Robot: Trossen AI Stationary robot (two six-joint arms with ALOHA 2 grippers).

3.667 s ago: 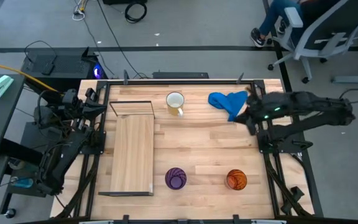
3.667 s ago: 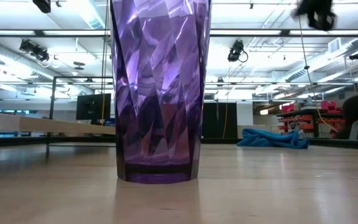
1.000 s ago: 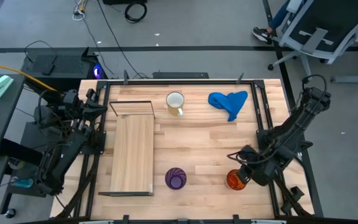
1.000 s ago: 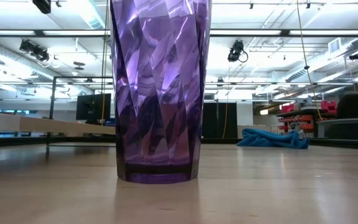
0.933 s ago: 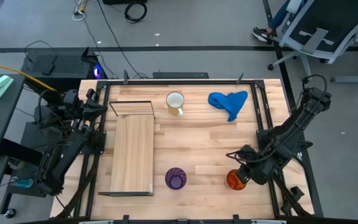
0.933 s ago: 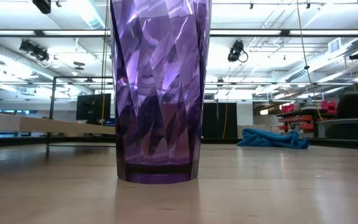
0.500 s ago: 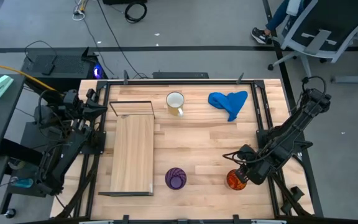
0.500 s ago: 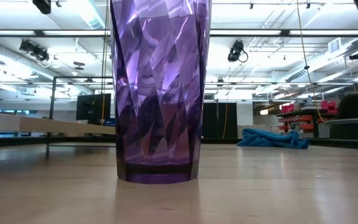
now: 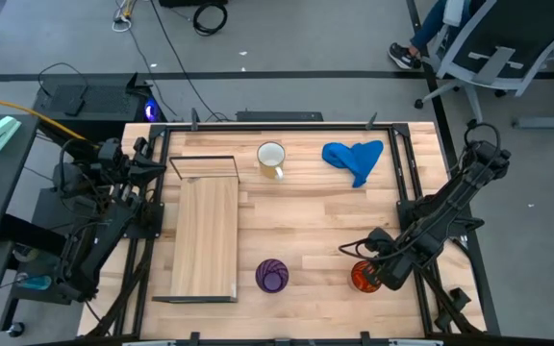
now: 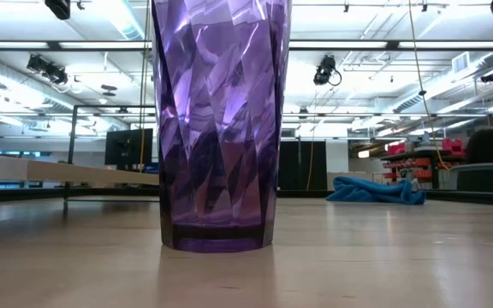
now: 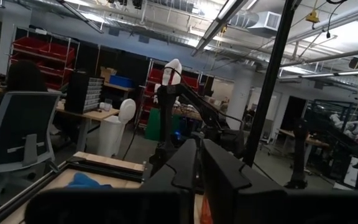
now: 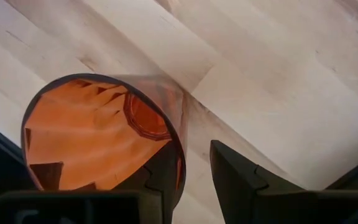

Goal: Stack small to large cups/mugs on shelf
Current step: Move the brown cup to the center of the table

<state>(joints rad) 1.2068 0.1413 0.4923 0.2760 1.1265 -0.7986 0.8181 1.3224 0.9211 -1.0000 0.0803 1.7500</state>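
Observation:
The orange translucent cup [image 9: 362, 279] stands upright on its base near the table's near right corner. My right gripper [image 9: 365, 269] hangs over it, pointing down and open. In the right wrist view one finger [image 12: 157, 180] is inside the cup [image 12: 98, 143] and the other [image 12: 241, 180] outside its wall. The purple cup [image 9: 272, 276] stands at the near edge and fills the low view [image 10: 219, 128]. The white mug [image 9: 271, 157] stands near the far edge. The shelf [image 9: 205, 235] lies on the table's left part. My left gripper [image 11: 197, 165] is shut, parked off the table's left edge. My right gripper straddles the orange cup's wall just below the rim [image 12: 180, 146], on the side toward the arm, one finger inside and one outside, coming from above. A gap shows beside the outer finger. Whether the inner finger touches the wall, I cannot tell.
A blue cloth [image 9: 354, 157] lies crumpled near the far right corner, also in the low view [image 10: 375, 190]. Bare planks lie between the cups and the mug. A dark metal frame [image 9: 414, 192] runs round the table's edges.
My right gripper has moved toward the table's near edge and come down to the orange cup. The cup has stayed where it was.

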